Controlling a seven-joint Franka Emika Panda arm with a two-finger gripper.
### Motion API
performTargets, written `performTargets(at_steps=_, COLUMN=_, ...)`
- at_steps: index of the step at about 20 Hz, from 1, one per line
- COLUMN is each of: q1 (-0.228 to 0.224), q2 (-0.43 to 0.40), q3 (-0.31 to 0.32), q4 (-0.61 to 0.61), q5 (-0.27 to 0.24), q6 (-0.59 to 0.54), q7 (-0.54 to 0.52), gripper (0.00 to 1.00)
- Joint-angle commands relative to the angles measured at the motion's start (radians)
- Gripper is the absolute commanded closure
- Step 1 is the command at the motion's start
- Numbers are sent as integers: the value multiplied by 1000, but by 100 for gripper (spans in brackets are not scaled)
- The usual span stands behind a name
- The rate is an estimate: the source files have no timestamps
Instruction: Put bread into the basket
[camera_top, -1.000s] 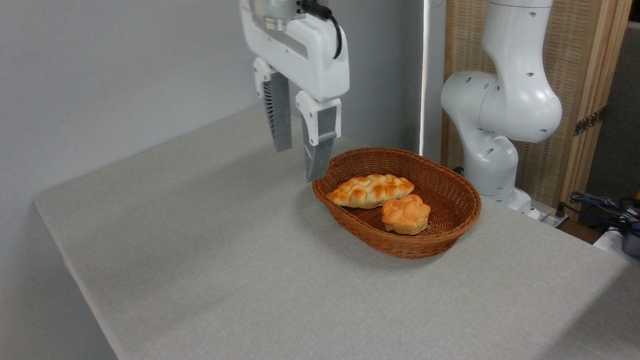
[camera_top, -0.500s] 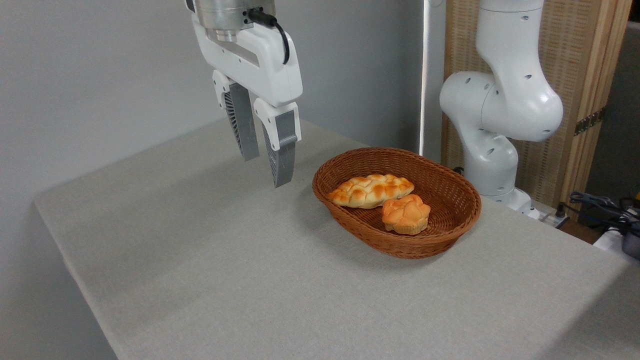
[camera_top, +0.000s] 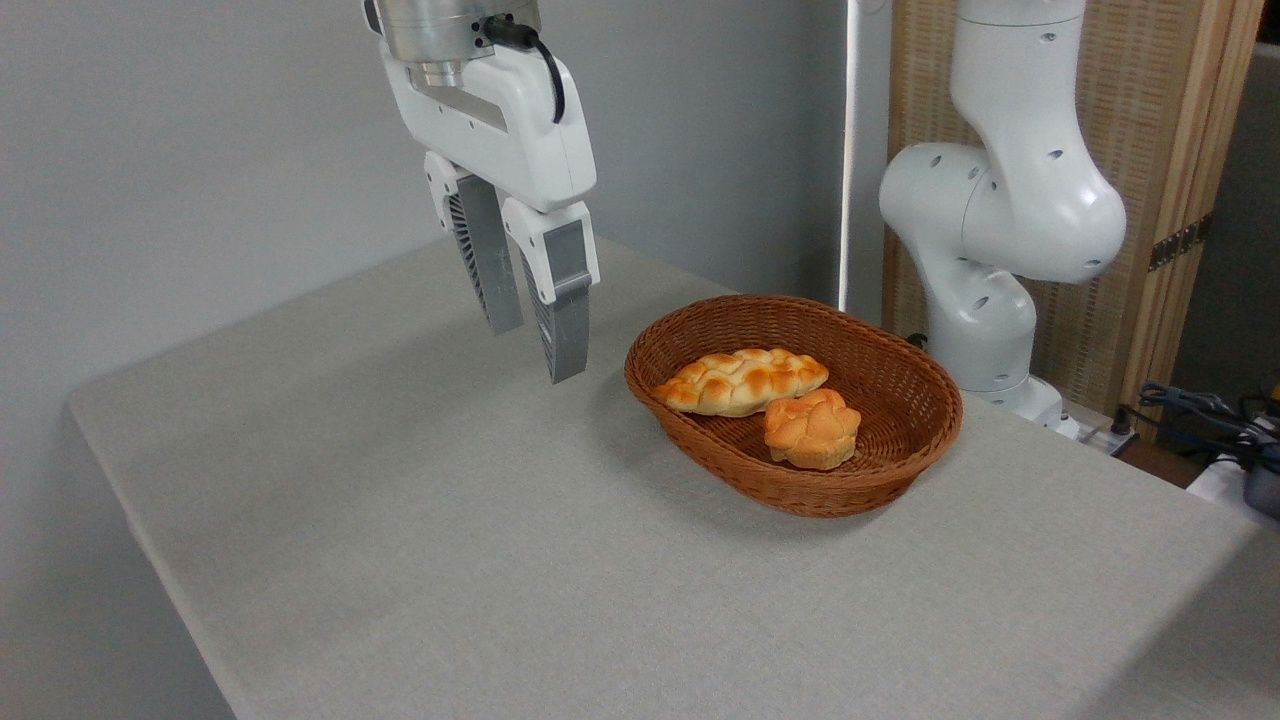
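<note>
The bread (camera_top: 811, 428), a small round golden-orange bun with a knotted top, lies inside the basket (camera_top: 905, 470), an oval reddish-brown wicker one on the table's right half. My gripper (camera_top: 536, 350) hangs above the table to the left of the basket, clear of its rim. Its two grey fingers (camera_top: 564, 330) stand apart with nothing between them.
A longer, paler braided loaf (camera_top: 740, 381) lies in the basket behind the bun. The arm's white base (camera_top: 985, 330) stands behind the basket at the right. Cables (camera_top: 1200, 410) lie past the table's far right edge. The grey table (camera_top: 420, 520) stretches left and forward.
My gripper has swung left, away from the basket rim, and lately dipped slightly. It stays open and empty. Both breads lie unmoved in the basket.
</note>
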Motion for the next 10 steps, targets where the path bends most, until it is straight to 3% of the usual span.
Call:
performTargets(at_steps=1, q1=-9, q2=17, q3=-2, q4=26, q5=21, q6=-29, q7=-19, gripper=0)
performTargets(at_steps=10, q1=-9, q2=17, q3=-1, q4=23, q5=-25, q6=-25, q7=-91, gripper=0)
